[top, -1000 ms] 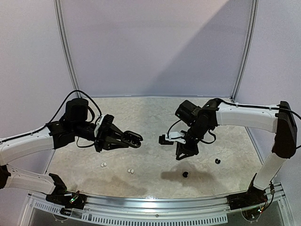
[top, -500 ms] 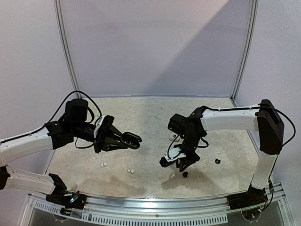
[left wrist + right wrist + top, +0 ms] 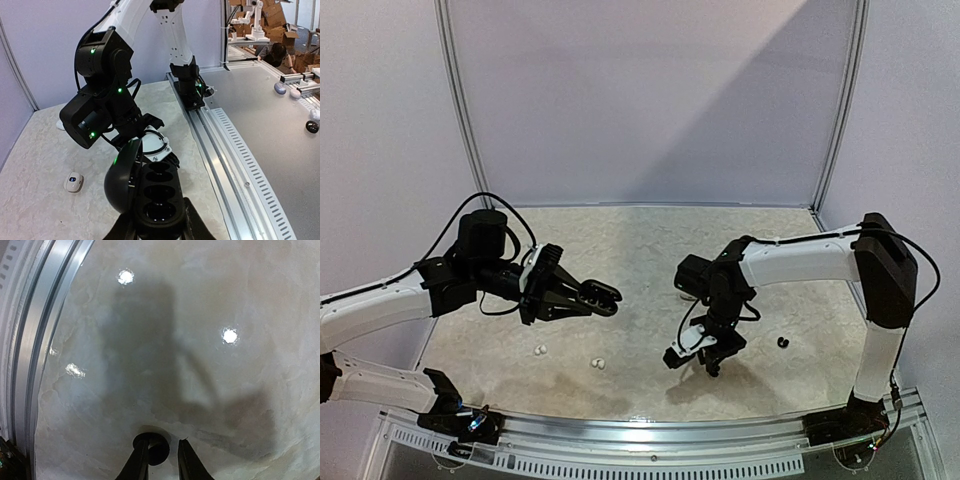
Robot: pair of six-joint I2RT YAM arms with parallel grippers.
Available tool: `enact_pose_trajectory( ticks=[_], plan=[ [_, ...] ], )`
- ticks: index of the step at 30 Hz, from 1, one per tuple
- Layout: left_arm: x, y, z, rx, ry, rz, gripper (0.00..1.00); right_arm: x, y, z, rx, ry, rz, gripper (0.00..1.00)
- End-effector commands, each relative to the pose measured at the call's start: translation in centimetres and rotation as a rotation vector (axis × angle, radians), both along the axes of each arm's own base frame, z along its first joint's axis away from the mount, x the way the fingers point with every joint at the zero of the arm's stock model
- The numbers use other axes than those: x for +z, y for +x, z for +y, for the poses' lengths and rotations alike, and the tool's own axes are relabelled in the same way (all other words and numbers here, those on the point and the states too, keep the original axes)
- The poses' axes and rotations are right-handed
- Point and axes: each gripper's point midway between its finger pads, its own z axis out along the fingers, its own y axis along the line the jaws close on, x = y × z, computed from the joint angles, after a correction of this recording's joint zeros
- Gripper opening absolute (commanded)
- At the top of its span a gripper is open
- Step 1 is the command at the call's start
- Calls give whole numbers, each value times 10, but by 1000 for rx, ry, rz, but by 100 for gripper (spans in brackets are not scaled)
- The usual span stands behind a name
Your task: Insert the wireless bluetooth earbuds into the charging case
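My left gripper (image 3: 582, 298) is shut on an open black charging case (image 3: 604, 296) and holds it above the table. In the left wrist view the case (image 3: 157, 192) shows its empty sockets, with its lid swung to the left, and my left gripper (image 3: 159, 226) grips its near end. My right gripper (image 3: 712, 362) is down at the table. In the right wrist view my right gripper (image 3: 161, 460) is open, astride a black earbud (image 3: 157, 451) that touches the left finger. A second black earbud (image 3: 782, 342) lies to the right. Two white earbuds (image 3: 540, 350) (image 3: 598, 363) lie at front left.
A white charging case lies on the marble tabletop beyond the black case in the left wrist view. The metal front rail (image 3: 640, 425) runs along the near table edge. The rail also shows in the right wrist view (image 3: 35, 340). Grey walls enclose the back and sides.
My right arm has swung toward the near edge and lowered its gripper down over the black earbud. My left arm has held still with the case.
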Motion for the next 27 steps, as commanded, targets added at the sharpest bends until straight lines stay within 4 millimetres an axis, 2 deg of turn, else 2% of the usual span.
enact_pose_trajectory(
  ticks=[1,14,18,22,27],
  plan=[
    [7,1,1,6,-19,-17,0,-8,5,4,26,-11,-19,21],
    [5,1,1,8,-14,-20,0,-15,1,-20,60,-75,-48,26],
    [6,1,0,5,-18,-24,0,-14,5,-13,47,-57,-58,26],
    [5,1,1,9,-14,-24,0,-17,3,-19,52,-81,-57,26],
    [5,1,1,9,-13,-23,0,-15,-7,-27,57,-89,-24,19]
  ],
)
